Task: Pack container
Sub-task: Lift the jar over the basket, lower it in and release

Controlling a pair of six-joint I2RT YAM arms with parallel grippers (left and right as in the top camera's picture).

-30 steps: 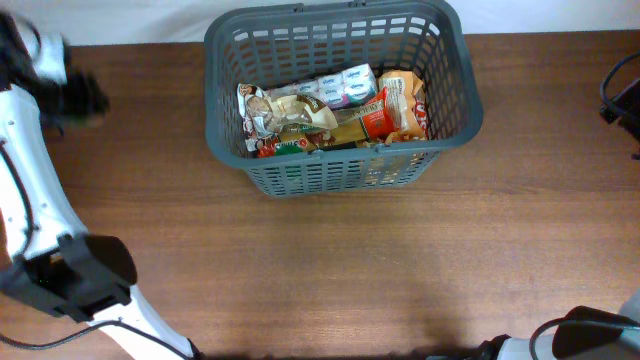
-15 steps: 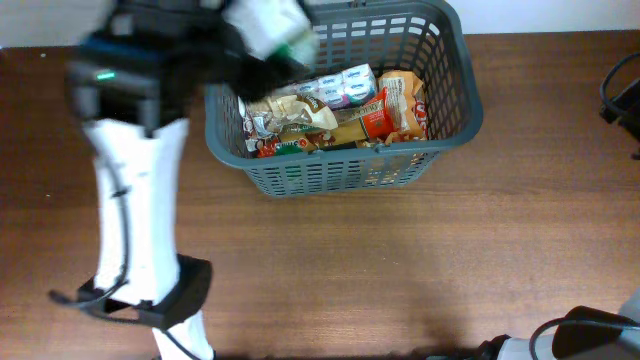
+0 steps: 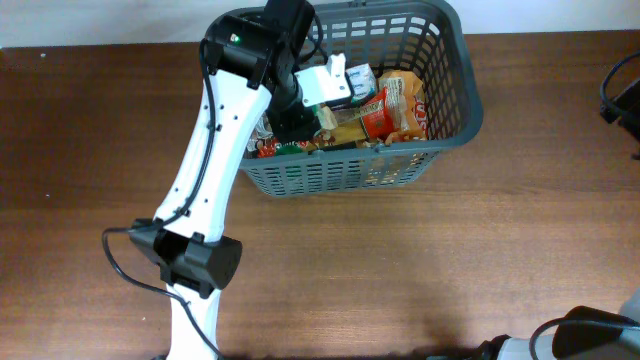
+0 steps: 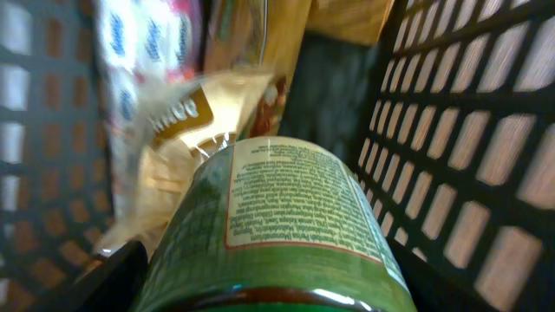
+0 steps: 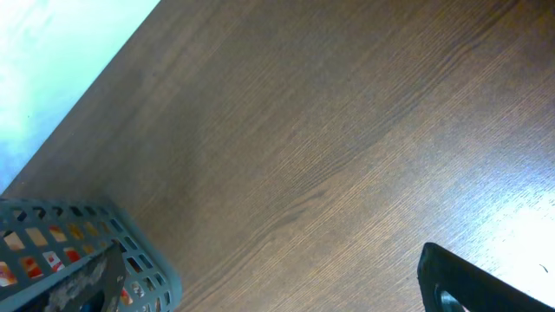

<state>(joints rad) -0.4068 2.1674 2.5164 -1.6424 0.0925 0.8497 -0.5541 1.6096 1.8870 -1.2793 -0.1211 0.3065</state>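
The dark grey basket [image 3: 330, 175] stands at the back middle of the table, with several grocery packets inside. My left gripper [image 3: 300, 112] reaches down into the basket's left half. In the left wrist view it [image 4: 273, 299] is shut on a green jar [image 4: 277, 217] with a printed label, held close to the lattice wall [image 4: 468, 130] above a pale snack bag [image 4: 173, 130]. My right gripper [image 5: 286, 299] is open and empty over bare table, with the basket's corner [image 5: 130, 260] at the lower left of its view.
Inside the basket lie tissue packs [image 3: 358, 85], a red packet [image 3: 378, 115] and an orange bag [image 3: 408, 100]. The left arm's base [image 3: 195, 260] stands at the front left. A black cable [image 3: 620, 90] hangs at the right edge.
My left arm has swung from the table's far left over the basket. The right side has not changed.
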